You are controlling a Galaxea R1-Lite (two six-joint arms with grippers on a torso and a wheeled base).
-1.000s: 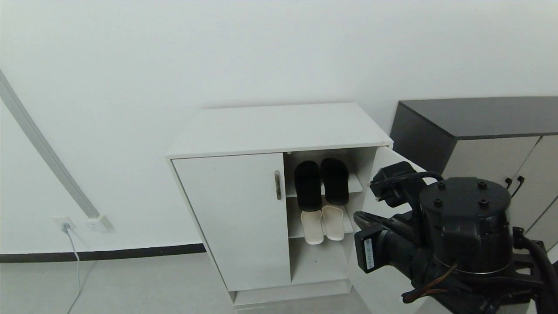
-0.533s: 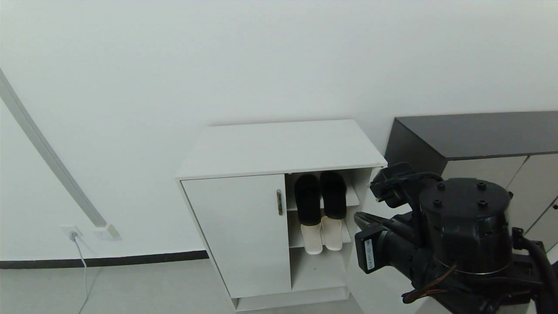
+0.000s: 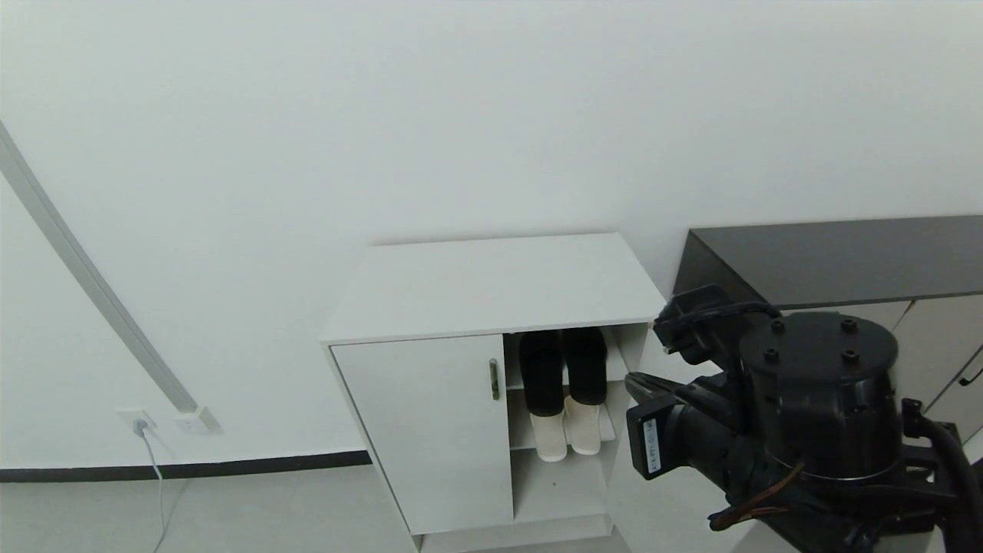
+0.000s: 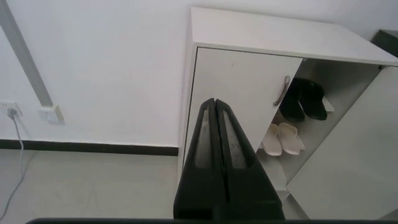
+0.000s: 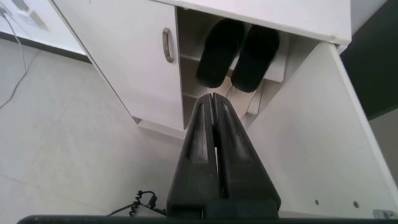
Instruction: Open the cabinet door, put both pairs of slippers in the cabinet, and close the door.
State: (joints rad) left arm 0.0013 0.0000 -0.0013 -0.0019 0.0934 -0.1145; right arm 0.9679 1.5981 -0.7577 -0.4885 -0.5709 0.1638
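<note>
Shutting the open door point(image 5: 311, 143) is best done with the right gripper point(image 5: 214, 96), fingers pressed together, pushing its outer face.

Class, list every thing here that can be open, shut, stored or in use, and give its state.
Right cabinet door: open.
Left cabinet door: shut.
Black slippers: stored on the upper shelf.
White slippers: stored on the shelf below.
Left gripper: shut, empty.
Right gripper: shut, empty.
Wall socket: in use.
</note>
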